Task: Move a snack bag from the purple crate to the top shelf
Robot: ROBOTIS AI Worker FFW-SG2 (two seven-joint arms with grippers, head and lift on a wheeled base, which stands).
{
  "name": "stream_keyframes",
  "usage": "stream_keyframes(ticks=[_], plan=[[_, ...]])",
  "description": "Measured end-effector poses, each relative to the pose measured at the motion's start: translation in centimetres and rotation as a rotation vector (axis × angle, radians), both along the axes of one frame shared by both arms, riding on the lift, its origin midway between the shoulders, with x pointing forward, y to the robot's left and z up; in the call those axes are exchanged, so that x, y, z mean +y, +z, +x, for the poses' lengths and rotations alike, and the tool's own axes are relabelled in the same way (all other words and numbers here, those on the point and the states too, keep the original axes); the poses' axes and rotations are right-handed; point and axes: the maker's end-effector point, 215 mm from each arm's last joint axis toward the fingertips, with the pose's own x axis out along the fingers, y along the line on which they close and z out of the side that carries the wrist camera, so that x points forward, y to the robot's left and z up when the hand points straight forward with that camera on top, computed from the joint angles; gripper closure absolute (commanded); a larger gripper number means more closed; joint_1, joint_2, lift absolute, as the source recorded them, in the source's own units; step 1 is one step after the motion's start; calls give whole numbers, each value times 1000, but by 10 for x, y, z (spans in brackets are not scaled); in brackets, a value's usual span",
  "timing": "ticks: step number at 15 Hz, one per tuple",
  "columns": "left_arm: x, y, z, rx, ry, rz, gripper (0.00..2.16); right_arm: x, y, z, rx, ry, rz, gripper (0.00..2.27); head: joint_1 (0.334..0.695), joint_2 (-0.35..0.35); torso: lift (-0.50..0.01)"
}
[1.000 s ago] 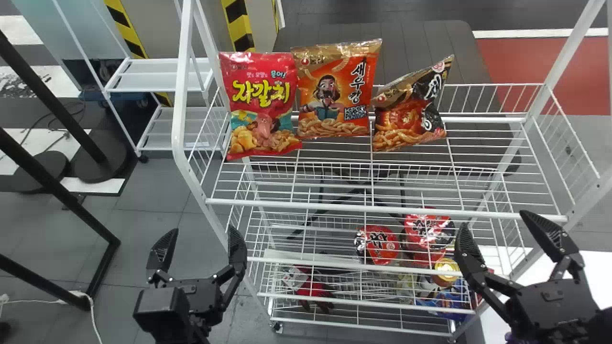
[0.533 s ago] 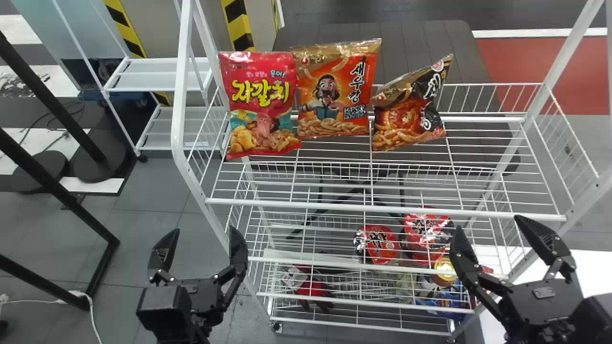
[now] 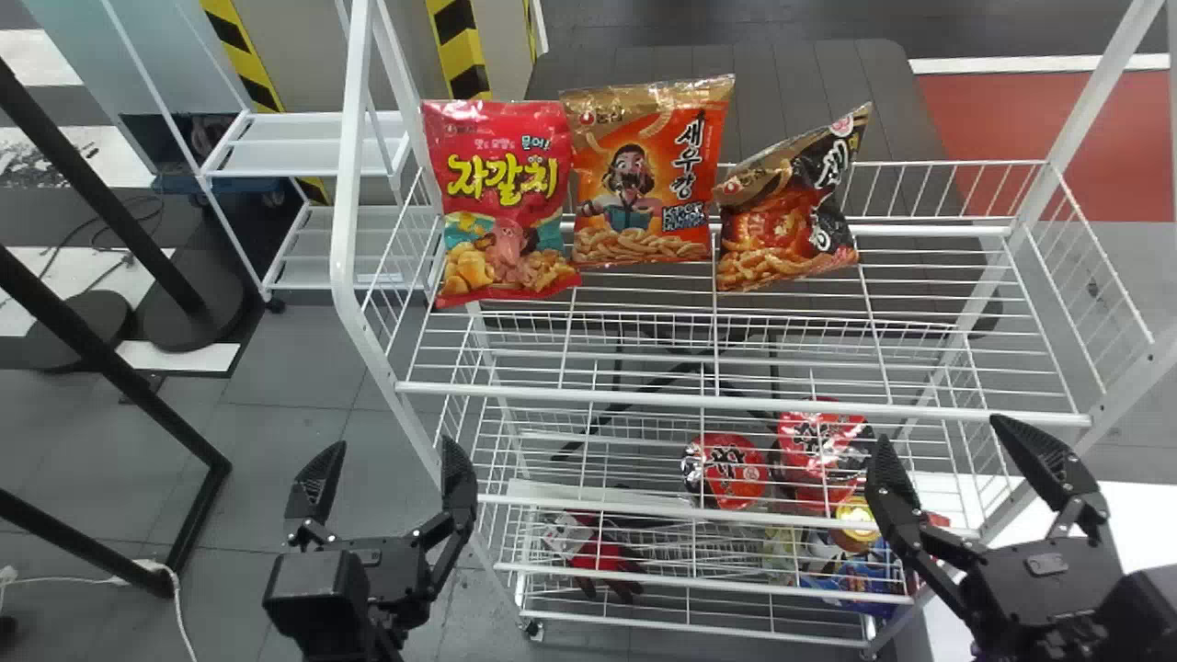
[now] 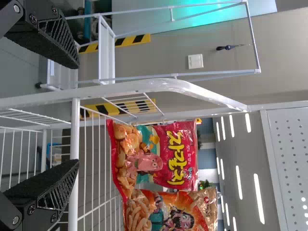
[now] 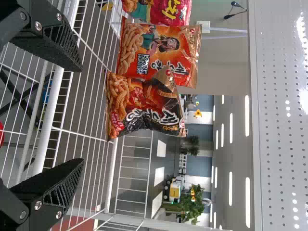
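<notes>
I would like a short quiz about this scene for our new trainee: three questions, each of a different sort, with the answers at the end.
1. How many bags stand on the top shelf?
2. True or false: the left tool holds a bag.
3. Which stands at the robot's right end of the row: A) red bag, B) orange bag, C) black bag?

Key: 1. Three; 2. False; 3. C

And there's the movement: compared with a second ago, the right gripper (image 3: 939, 429) has slid a touch to the robot's left and dipped slightly in the head view, its inner finger now closer to the yellow lid (image 3: 856, 520). More of its black wrist housing (image 3: 1145, 602) has come in, and the left gripper (image 3: 393, 442) has nudged right, ever so slightly.
</notes>
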Motion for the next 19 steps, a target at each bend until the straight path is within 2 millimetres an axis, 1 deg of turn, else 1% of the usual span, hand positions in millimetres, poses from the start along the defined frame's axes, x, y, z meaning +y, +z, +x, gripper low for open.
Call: stream_keyframes(ticks=[5, 19], plan=[[0, -2, 0, 3, 1, 0, 124, 1, -2, 0, 4, 1, 2, 174, 695, 118, 0], [-2, 0, 0, 0, -5, -2, 124, 7, -2, -2, 6, 10, 7, 174, 695, 123, 0]])
